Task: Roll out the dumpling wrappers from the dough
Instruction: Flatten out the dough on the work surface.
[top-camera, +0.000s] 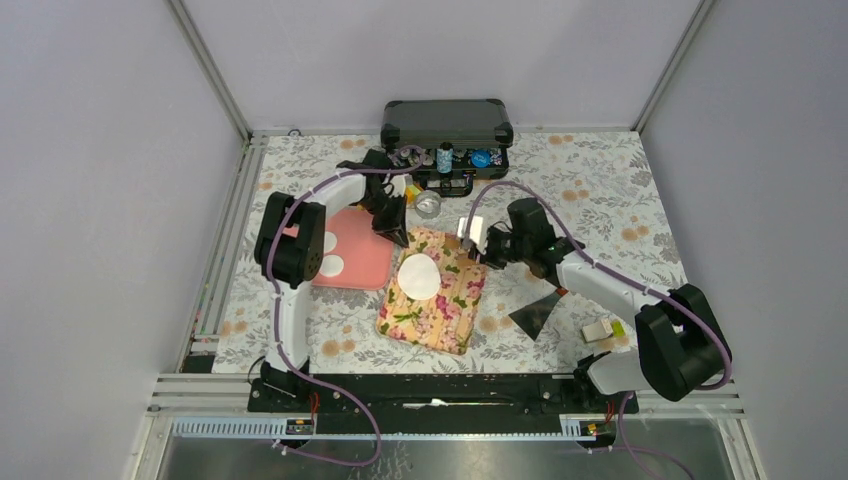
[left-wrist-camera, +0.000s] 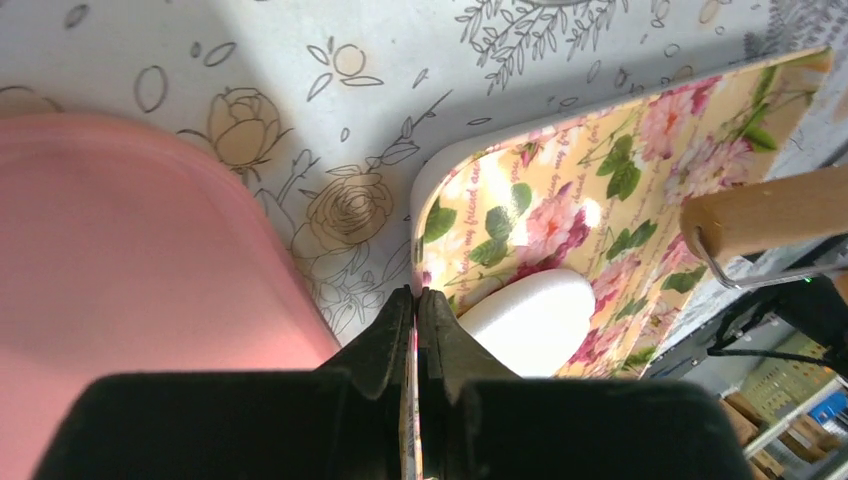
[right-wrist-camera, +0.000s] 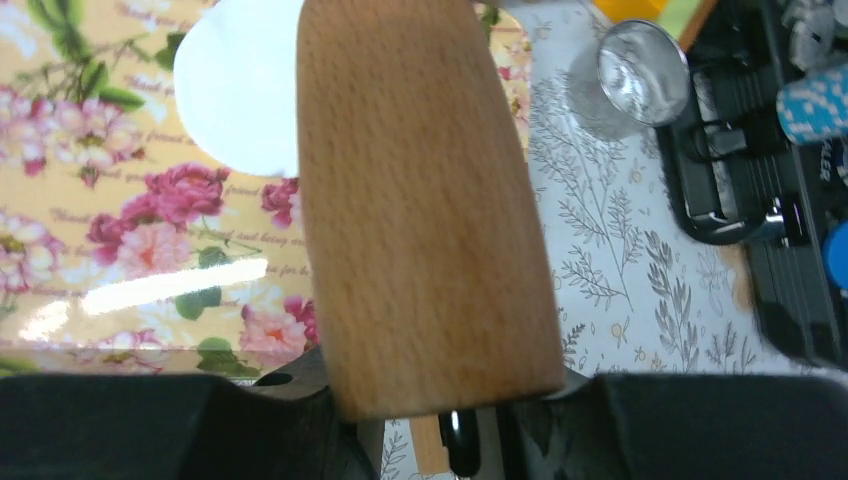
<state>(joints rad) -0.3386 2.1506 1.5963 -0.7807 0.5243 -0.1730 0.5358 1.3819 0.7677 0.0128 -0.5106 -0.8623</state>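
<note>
Top external view: two wrappers (top-camera: 331, 254) are laid left of the left pincer (left-wrist-camera: 415, 300) — pinched onto the floral board (left-wrist-camera: 620, 150); a third wrapper (top-camera: 419, 276), beside the rolling pin (right-wrist-camera: 420, 200) clamped in the right pincer (right-wrist-camera: 440, 398), is judged unfinished.

Bright, even light is cast throughout; glare is seen on the floral board (right-wrist-camera: 150, 285), and the black case (right-wrist-camera: 780, 250) is blurred.

You have a rolling pin (right-wrist-camera: 430, 200) of pale bare wood, fine-grained and matt. The floral board (right-wrist-camera: 130, 290) is glossy and throws back a streak of light. The dumpling wrapper (top-camera: 418, 275) looks like smooth, matt white dough. At the board's nine o'clock, the pink tray (left-wrist-camera: 120, 280) is smooth matt plastic; at twelve o'clock, the cup (right-wrist-camera: 643, 58) is clear glass.
</note>
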